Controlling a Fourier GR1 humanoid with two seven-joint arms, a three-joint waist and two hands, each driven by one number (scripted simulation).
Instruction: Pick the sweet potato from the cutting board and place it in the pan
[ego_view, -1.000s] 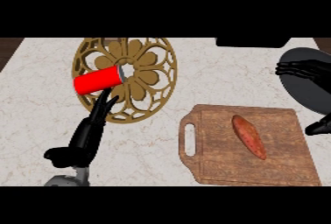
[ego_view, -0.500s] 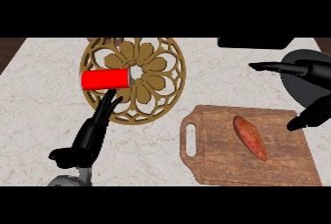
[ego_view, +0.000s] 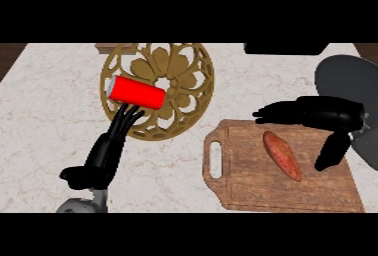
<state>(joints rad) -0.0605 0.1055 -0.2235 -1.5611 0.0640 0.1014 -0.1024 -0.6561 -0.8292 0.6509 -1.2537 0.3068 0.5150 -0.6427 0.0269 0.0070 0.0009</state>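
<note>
Head view of a pale marbled worktop. A wooden cutting board with a slot handle on its left end lies at about 4 o'clock from the view's centre. The sweet potato rests on the board's upper middle, its long axis running from 11 o'clock to 5 o'clock, untouched. The right robot hand hovers over the board's upper right corner, at 2 o'clock from the sweet potato; its fingers are held together and stretched out to the left, the thumb pointing down toward 7 o'clock just beside the sweet potato, holding nothing. The dark grey pan lies at 3 o'clock near the right edge, partly hidden behind that hand. A round golden trivet with a floral openwork pattern lies at 11 o'clock. A red can is held on its side over the trivet's left part. The left robot hand is at 8 o'clock, fingers straight, their tips holding the can
</note>
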